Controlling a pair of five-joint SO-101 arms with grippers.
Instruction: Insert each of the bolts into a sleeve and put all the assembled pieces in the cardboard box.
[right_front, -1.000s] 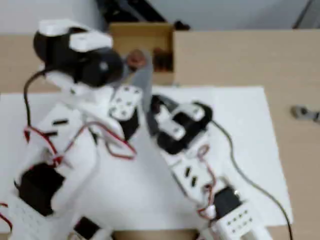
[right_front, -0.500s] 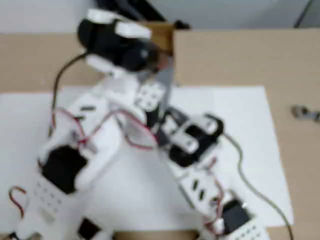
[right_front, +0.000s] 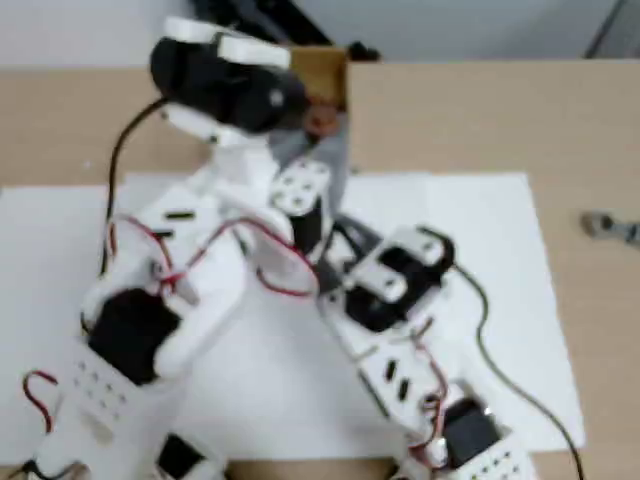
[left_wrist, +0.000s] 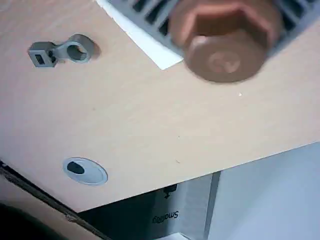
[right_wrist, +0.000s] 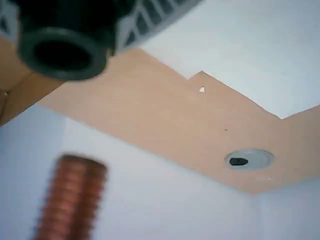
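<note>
A copper bolt (left_wrist: 225, 42) is clamped by its hex head between the grey fingers (left_wrist: 150, 20) of my left gripper (left_wrist: 225, 27), which is shut on it. From above, that bolt (right_front: 320, 120) hangs at the front right corner of the cardboard box (right_front: 325, 68), with the left gripper (right_front: 322, 135) around it. My right gripper (right_wrist: 65, 25) is shut on a black sleeve (right_wrist: 62, 50), its bore facing the camera. The bolt's threaded end (right_wrist: 72, 197) shows apart from the sleeve. The right gripper (right_front: 345, 235) sits under the left arm's wrist in the high view.
A white sheet (right_front: 480, 260) covers the middle of the wooden table (right_front: 480, 110). A small grey part (right_front: 610, 227) lies on the wood at the far right, also seen as a grey part (left_wrist: 62, 50). A cable grommet (left_wrist: 85, 171) is set in the tabletop. Both arms crowd the centre.
The left arm has swung right with the bolt, from near the middle of the box to its front right corner. The right arm has shifted slightly right.
</note>
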